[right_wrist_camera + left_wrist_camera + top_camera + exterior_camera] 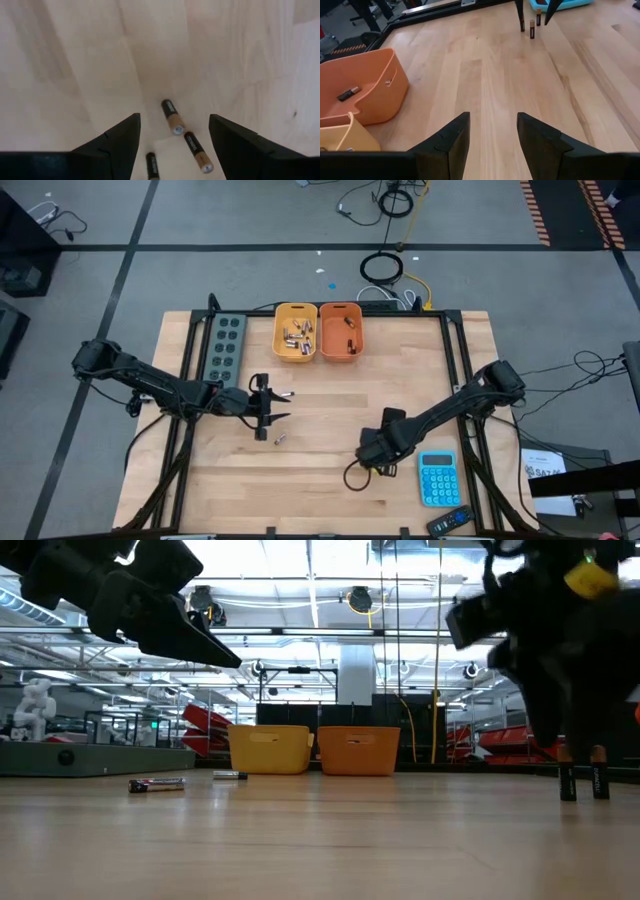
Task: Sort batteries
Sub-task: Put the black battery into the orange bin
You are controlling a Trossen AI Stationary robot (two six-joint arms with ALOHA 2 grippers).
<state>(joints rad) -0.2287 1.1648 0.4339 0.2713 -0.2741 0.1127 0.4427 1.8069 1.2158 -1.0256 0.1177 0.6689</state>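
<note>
My left gripper [274,406] hangs open above the table's middle left, high in the low view [165,615], with nothing between its fingers [492,140]. Two batteries lie flat near it, one [280,440] on its near side and one [288,394] on its far side. My right gripper [372,460] points down, open, over three small dark batteries with copper tops [172,116] that stand upright on the wood [598,778]. The yellow bin [296,332] holds several batteries. In the orange bin [341,330] some dark ones lie on the floor.
A blue calculator [437,478] lies just right of my right gripper, and a dark remote [450,522] sits at the near edge. A grey power strip with outlets lies left of the bins. Bare wood stretches between the two grippers.
</note>
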